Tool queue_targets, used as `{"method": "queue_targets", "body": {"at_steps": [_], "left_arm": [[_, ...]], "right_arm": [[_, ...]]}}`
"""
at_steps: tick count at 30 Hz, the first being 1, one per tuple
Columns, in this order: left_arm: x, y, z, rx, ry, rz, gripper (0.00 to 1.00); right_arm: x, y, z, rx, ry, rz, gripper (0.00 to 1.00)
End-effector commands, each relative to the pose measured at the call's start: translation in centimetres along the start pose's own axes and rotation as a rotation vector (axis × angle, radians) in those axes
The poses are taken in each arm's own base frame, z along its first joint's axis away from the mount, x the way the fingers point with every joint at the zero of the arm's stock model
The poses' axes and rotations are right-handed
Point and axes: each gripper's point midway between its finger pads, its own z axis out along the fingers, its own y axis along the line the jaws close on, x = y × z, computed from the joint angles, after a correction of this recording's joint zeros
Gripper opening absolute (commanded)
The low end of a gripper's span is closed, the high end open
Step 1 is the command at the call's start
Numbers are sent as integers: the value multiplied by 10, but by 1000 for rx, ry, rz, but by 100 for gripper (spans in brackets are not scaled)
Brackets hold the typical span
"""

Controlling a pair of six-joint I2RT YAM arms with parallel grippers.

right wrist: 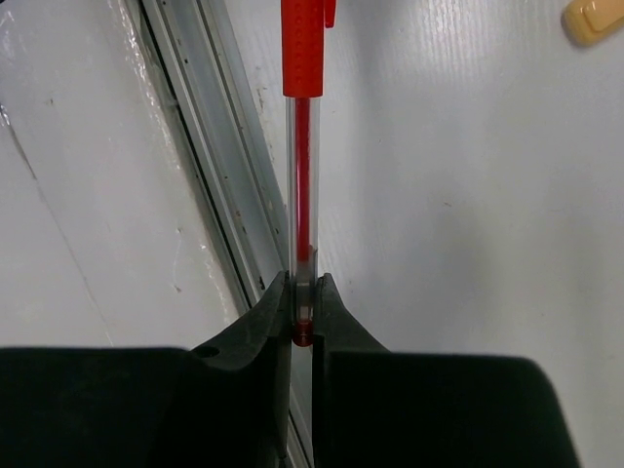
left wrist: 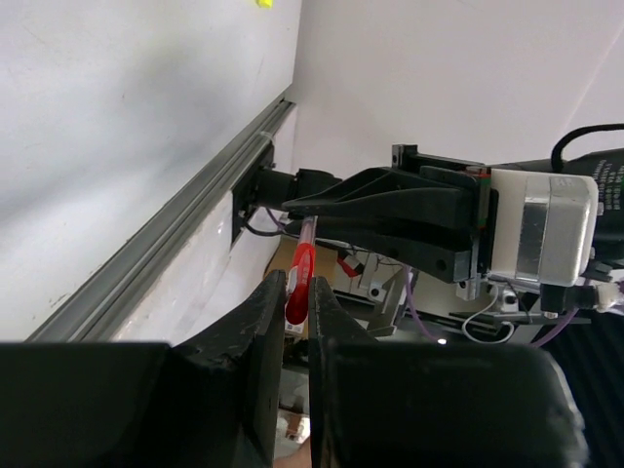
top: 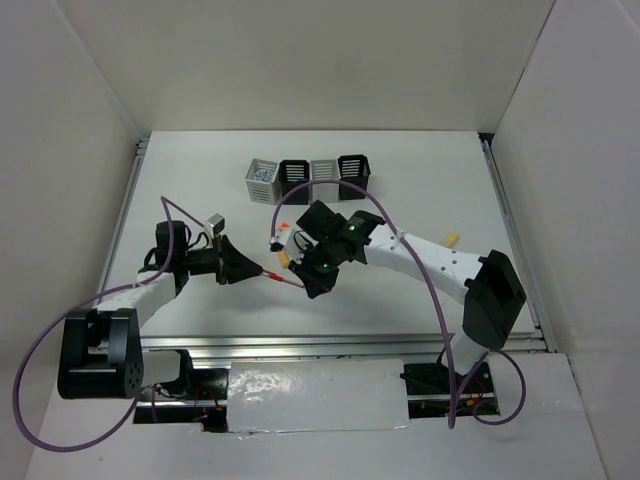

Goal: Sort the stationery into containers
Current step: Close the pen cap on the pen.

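A thin red pen (top: 282,279) hangs well above the table between my two grippers. My left gripper (top: 262,272) is shut on its red cap end (left wrist: 299,291). My right gripper (top: 303,287) is shut on the clear barrel's tip (right wrist: 303,175), its fingers (left wrist: 390,210) facing the left ones. The containers (top: 308,178), a row of grey and black slatted cups, stand at the back centre. The leftmost grey cup holds something bluish (top: 262,175). A yellow item (top: 450,239) lies to the right, not the same as the peach item seen in the right wrist view.
An orange-tipped item (top: 283,236) lies partly under the right arm, just left of its wrist. A metal rail (top: 340,345) runs along the near table edge. White walls enclose the left, back and right sides.
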Motion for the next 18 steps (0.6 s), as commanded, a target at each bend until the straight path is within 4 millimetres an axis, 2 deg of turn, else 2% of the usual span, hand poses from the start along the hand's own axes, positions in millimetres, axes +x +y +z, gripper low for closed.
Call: {"method": "queue_targets", "body": {"at_steps": [1, 4, 8, 9, 13, 18], "left_arm": [[9, -12, 3, 4, 42, 128, 0], [8, -13, 3, 11, 28, 138, 0], [9, -4, 3, -18, 0, 139, 0], [16, -4, 7, -21, 21, 144, 0], [19, -6, 9, 19, 4, 157, 0], [22, -10, 9, 31, 16, 134, 0]], "right_arm": [[-30, 3, -7, 9, -81, -56, 0], [-35, 6, -6, 3, -84, -64, 0], [-48, 13, -6, -10, -102, -83, 0], [-49, 14, -5, -12, -102, -84, 0], [-55, 19, -2, -12, -122, -76, 0], [-65, 13, -4, 34, -177, -72, 0]]}}
